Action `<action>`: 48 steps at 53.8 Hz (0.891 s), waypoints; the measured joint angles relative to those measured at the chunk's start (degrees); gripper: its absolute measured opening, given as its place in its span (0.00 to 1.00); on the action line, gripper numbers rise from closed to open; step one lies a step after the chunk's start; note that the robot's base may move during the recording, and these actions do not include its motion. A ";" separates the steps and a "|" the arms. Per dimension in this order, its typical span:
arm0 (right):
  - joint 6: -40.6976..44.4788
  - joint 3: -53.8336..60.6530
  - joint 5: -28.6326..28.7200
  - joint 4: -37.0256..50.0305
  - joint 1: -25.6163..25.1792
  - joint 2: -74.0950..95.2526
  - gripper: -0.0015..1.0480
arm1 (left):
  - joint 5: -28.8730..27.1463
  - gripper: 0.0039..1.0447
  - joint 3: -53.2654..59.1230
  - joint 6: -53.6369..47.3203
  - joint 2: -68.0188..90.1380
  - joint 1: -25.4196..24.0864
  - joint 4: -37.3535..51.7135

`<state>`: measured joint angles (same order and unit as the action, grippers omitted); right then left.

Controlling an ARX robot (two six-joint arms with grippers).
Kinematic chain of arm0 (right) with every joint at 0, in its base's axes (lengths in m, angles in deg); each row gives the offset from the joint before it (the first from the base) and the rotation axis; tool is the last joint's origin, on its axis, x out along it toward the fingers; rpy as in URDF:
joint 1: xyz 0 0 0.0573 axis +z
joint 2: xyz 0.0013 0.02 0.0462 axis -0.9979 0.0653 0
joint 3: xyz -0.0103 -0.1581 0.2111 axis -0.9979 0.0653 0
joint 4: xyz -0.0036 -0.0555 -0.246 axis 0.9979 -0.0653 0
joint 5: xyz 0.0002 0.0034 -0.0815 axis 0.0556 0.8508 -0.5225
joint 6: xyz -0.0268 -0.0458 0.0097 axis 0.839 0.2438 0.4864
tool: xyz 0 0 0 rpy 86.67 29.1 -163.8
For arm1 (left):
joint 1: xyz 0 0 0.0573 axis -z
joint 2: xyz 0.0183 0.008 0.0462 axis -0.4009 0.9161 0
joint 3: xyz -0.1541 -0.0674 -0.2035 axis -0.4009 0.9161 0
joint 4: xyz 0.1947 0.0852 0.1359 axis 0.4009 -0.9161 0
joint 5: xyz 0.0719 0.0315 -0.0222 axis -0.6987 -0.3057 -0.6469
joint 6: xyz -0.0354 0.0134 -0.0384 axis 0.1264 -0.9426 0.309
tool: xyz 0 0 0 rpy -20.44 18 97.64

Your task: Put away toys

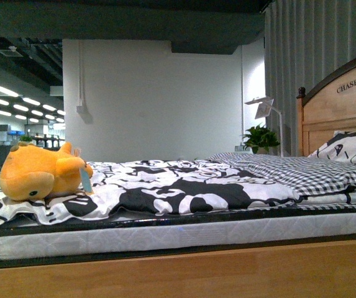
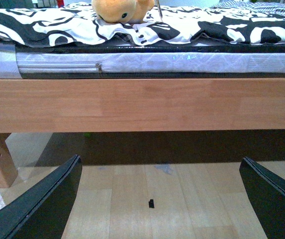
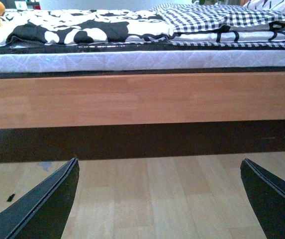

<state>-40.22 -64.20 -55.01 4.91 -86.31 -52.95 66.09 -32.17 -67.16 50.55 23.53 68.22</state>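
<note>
Nothing has been put away yet: the plush toy (image 1: 41,174) is seen lying on the bed (image 1: 165,234), untouched, while the left gripper (image 2: 159,206) and right gripper (image 3: 159,204) are held wide open and empty.

The front camera looks level across the bed (image 1: 336,115), just above its mattress (image 1: 165,234), close to the edge. Both wrist cameras sit well above the floor (image 2: 132,194), facing the wooden side rail (image 2: 142,104); all views share the patterned bedspread (image 1: 165,186)
</note>
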 joint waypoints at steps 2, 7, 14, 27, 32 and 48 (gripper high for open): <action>0.00 0.00 0.04 0.00 0.00 0.00 0.94 | -0.02 0.94 0.00 0.00 0.00 0.00 0.00; 0.00 0.00 -0.02 0.00 0.00 -0.02 0.94 | 0.00 0.94 0.00 0.00 0.00 0.00 0.00; 0.00 -0.02 -0.02 0.00 0.00 -0.02 0.94 | 0.00 0.94 0.00 0.00 -0.02 0.00 0.00; 0.00 0.00 0.02 0.00 0.00 -0.02 0.94 | 0.00 0.94 0.00 0.00 -0.02 0.02 0.00; 0.00 0.00 -0.02 0.00 0.00 -0.02 0.94 | -0.02 0.94 0.00 0.00 -0.02 0.02 0.00; 0.00 0.00 -0.04 0.00 0.00 -0.04 0.94 | 0.00 0.94 0.00 0.00 -0.07 0.02 0.00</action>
<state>-40.22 -64.20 -55.06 4.91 -86.31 -52.99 66.09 -32.17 -67.16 50.49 23.56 68.22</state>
